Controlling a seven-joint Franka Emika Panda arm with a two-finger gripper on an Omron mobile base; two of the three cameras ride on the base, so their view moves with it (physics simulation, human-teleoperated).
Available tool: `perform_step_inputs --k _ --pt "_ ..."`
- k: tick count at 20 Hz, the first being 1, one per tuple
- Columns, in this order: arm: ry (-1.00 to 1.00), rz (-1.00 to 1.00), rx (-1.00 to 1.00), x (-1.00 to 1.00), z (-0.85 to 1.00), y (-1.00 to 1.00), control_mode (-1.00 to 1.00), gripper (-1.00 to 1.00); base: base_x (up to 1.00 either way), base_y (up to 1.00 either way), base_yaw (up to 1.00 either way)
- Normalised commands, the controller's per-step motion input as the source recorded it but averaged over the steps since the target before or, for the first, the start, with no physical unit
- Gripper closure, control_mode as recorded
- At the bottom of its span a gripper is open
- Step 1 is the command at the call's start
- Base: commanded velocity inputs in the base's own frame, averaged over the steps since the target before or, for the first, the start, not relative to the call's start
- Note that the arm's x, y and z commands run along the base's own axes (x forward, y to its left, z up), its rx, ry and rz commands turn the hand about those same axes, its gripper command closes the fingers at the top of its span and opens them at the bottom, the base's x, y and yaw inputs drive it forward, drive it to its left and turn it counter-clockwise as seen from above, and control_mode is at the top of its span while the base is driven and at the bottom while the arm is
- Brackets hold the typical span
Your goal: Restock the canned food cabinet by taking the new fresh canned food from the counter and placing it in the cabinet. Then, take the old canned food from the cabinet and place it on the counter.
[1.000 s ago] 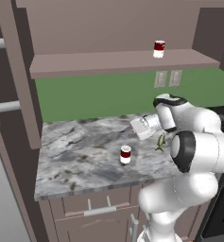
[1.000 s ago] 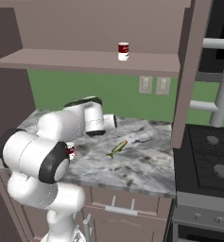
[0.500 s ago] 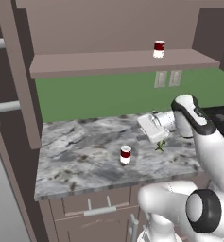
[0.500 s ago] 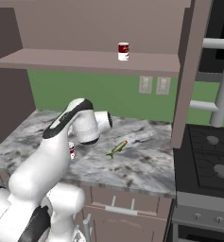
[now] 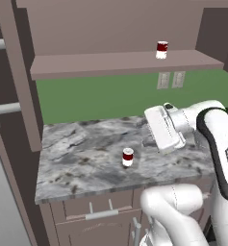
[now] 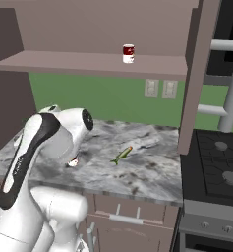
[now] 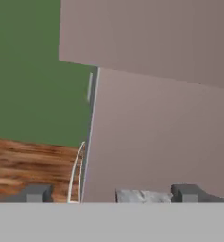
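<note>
One red-and-white can (image 5: 128,157) stands on the marbled counter (image 5: 82,153) near its middle; in the right base view it (image 6: 72,162) peeks out from behind my arm. A second can (image 5: 161,49) (image 6: 129,53) stands on the cabinet's shelf board (image 5: 120,64). My white hand (image 5: 162,129) hovers above the counter, to the right of the counter can and apart from it. In the hand view my gripper (image 7: 111,194) is open, its fingertips (image 7: 35,193) wide apart with nothing between them, facing a mauve panel and green wall.
A small green fish (image 6: 122,155) lies on the counter right of the arm. The cabinet's tall door panel (image 6: 194,74) hangs down at the counter's right end, with a stove (image 6: 221,172) beyond it. Drawer fronts with silver handles (image 5: 101,214) sit below.
The arm has unfolded and its elbow has swung out to the right; the hand has shifted slightly right and turned. Both cans stay where they were.
</note>
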Motion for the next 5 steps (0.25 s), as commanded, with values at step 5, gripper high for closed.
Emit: perform_step_inputs --k 5 --pt "-0.41 0.01 -0.02 -0.59 0.59 0.06 -1.0 -1.0 0.0 0.0 0.0"
